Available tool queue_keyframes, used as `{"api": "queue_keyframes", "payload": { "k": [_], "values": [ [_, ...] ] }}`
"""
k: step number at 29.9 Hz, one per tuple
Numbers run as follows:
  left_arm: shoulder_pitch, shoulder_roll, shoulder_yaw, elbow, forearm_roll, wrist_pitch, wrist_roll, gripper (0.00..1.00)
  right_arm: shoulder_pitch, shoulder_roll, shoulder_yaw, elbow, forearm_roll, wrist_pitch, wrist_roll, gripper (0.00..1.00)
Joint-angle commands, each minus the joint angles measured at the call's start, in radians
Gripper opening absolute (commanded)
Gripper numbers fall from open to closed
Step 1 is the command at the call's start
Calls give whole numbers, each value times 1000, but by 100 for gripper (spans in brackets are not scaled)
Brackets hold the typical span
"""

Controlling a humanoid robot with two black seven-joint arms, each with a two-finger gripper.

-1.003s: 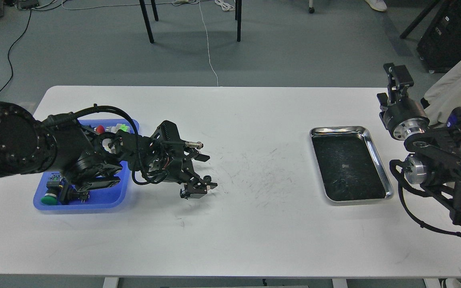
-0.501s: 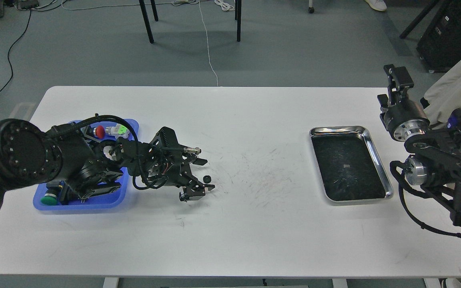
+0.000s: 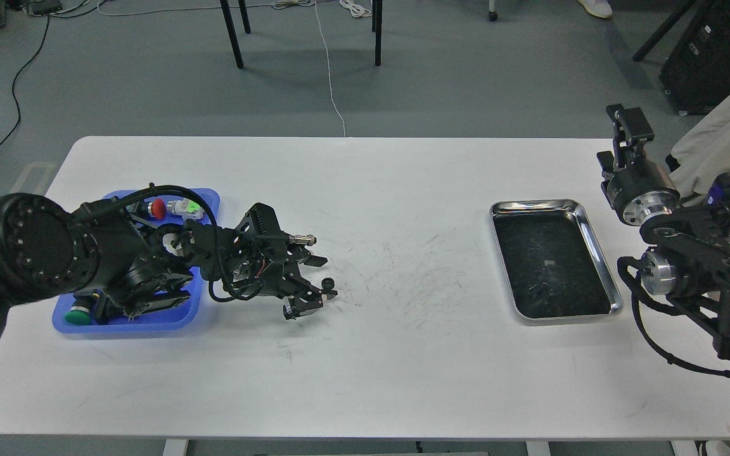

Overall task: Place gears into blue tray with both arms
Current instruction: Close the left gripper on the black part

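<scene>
One small black gear (image 3: 326, 283) lies on the white table, right of the blue tray (image 3: 143, 322). My left gripper (image 3: 324, 277) reaches out low over the table from the tray side. Its fingers are spread, and the gear sits between them, close to the nearer fingertip (image 3: 332, 293). The left arm's bulk hides much of the blue tray's inside. My right gripper (image 3: 629, 121) is raised at the table's far right edge, away from both trays; it looks dark and end-on, and nothing shows in it. No other gear is in view.
Push-button switches with a red cap (image 3: 158, 207) and a green cap (image 3: 76, 315) lie in the blue tray. A shiny silver tray (image 3: 533, 204) with a dark inside sits at the right. Scuff marks cover the table's middle (image 3: 416, 278).
My left arm and gripper have drawn back slightly to the left. The gear has stayed on the table between the fingers. The right arm has barely moved.
</scene>
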Motion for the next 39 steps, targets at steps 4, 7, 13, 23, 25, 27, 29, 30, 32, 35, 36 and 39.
{"api": "queue_keyframes", "payload": {
  "k": [4,7,13,23,25,27,29,30,32,35,36,39],
  "values": [
    [15,-1,0,16,0,0,0,54,-8,0,-3,0,0,0,0,95],
    [16,-1,1,16,0,-1,0,50,-9,0,-3,0,-2,0,0,95],
    [16,-1,0,7,0,0,0,46,-11,0,0,-1,-3,0,0,95],
    [9,4,-3,-4,-3,2,0,38,-15,9,-3,-23,-5,2,0,95],
    [9,4,-3,-4,-3,3,0,38,-15,9,-3,-23,-5,3,0,95],
    [4,5,-5,-7,-4,5,0,35,-18,9,-3,-23,-5,2,0,95],
    [3,7,-3,-10,-6,7,0,33,-18,11,-3,-24,-6,3,0,95],
    [3,5,-2,-10,-6,7,0,32,-18,11,-3,-24,-6,3,0,95],
    [3,4,-3,-13,-6,8,0,31,-18,9,-3,-24,-6,3,0,95],
    [1,2,-6,-33,-6,8,0,31,-20,11,-3,-24,-6,5,0,95],
    [1,2,-5,-33,-6,8,0,31,-21,11,-3,-24,-6,5,0,95],
    [1,-1,-8,-33,-8,7,0,31,-21,11,-3,-24,-6,5,0,95]
  ]
}}
